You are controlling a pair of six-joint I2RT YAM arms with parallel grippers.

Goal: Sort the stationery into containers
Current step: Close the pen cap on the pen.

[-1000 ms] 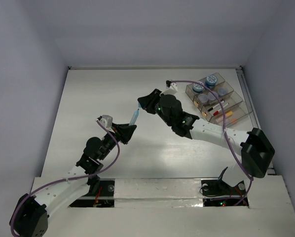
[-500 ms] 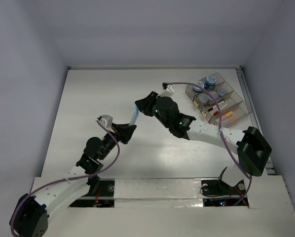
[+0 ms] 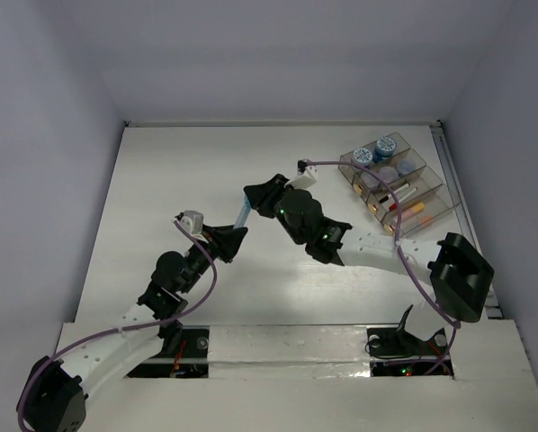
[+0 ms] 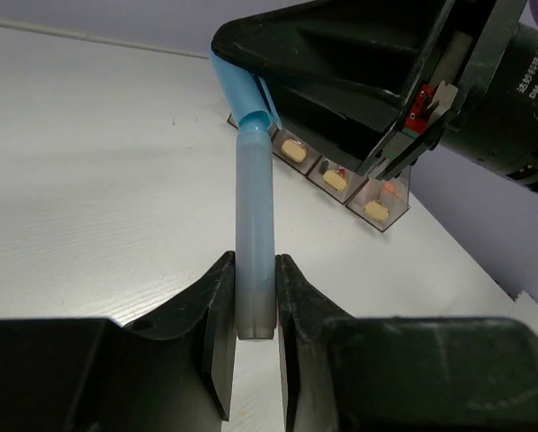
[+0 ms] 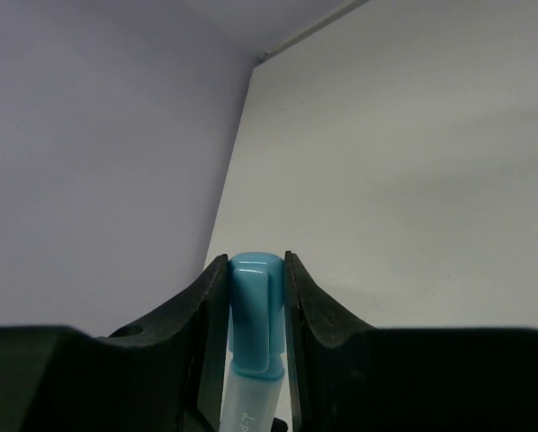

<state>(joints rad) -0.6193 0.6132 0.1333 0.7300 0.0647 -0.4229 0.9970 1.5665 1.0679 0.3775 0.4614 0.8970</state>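
Up above, from the top camera, the left arm point(image 3: 165, 274) and the right arm point(image 3: 327, 229) meet over the middle of the white desk point(image 3: 179, 171). A blue pen point(image 3: 242, 215) runs between them. The left jaws are closed on its lower end and the right jaws are closed on its upper end. The brown see-through tray point(image 3: 345, 163) sits well apart, at the far right of the desk. Two jars point(image 3: 363, 157) with blue lids stand in its far end, and thin pens and small coloured sticks lie in the other parts.

Next, the left wrist camera shows the pale body of the pen point(image 4: 254, 225) squeezed tight between the two black fingers point(image 4: 217, 315). Its darker blue cap point(image 4: 240, 90) goes into the black tip of the right arm. Part of the tray point(image 4: 377, 193) shows behind.

Last, the right wrist camera shows the cap point(image 5: 255, 310) pinched between its own two fingers point(image 5: 213, 306). Bare desk and a purple wall point(image 5: 98, 162) lie beyond.
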